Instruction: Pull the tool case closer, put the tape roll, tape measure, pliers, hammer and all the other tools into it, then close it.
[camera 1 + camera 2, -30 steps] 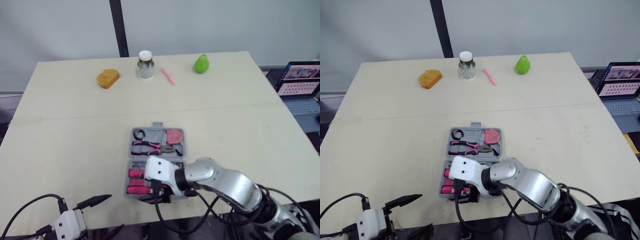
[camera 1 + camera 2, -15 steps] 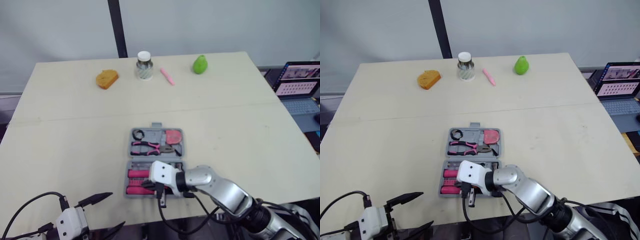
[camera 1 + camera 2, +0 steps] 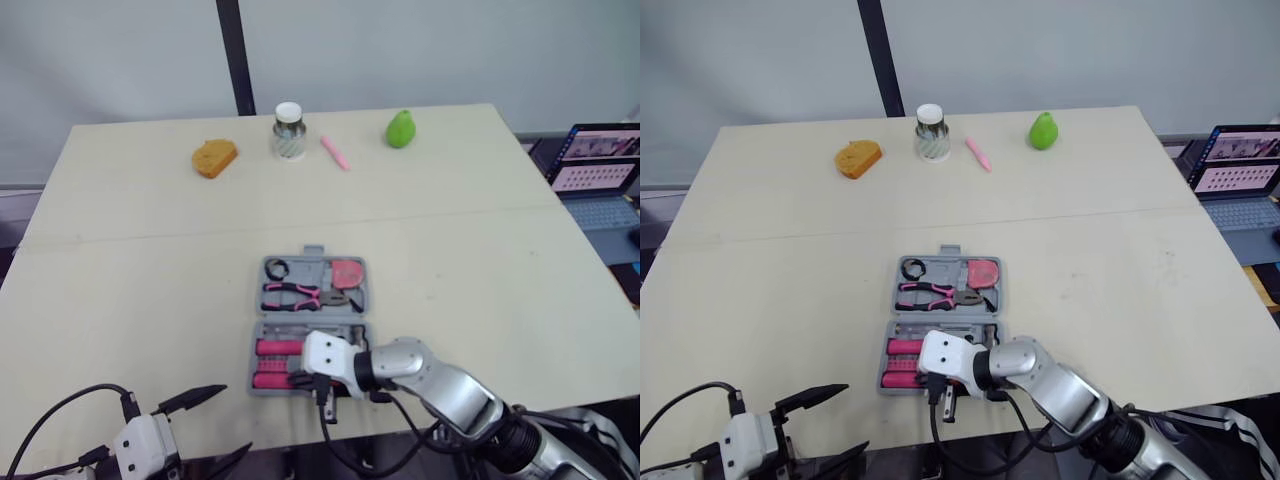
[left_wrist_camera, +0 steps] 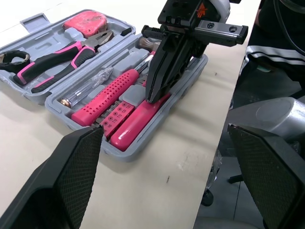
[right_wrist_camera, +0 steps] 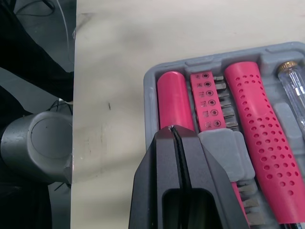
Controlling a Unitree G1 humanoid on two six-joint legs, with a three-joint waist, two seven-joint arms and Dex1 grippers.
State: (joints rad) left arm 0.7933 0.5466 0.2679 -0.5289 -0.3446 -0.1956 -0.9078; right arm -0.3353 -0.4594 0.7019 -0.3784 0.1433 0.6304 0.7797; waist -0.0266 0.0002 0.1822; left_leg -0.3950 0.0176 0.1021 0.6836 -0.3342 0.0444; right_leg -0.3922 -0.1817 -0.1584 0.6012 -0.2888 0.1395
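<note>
Grey tool case (image 5: 150, 95) lies open, right gripper (image 5: 172, 130) pinched together atop a smooth pink tool handle (image 5: 174, 100) inside, left gripper (image 3: 232, 420) splayed nearby.

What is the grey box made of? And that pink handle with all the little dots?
The tool case looks like moulded grey plastic: matte, with shaped slots for each tool. The dotted pink handle seems rubbery or soft plastic, judging by its dull surface and grip dimples.
</note>
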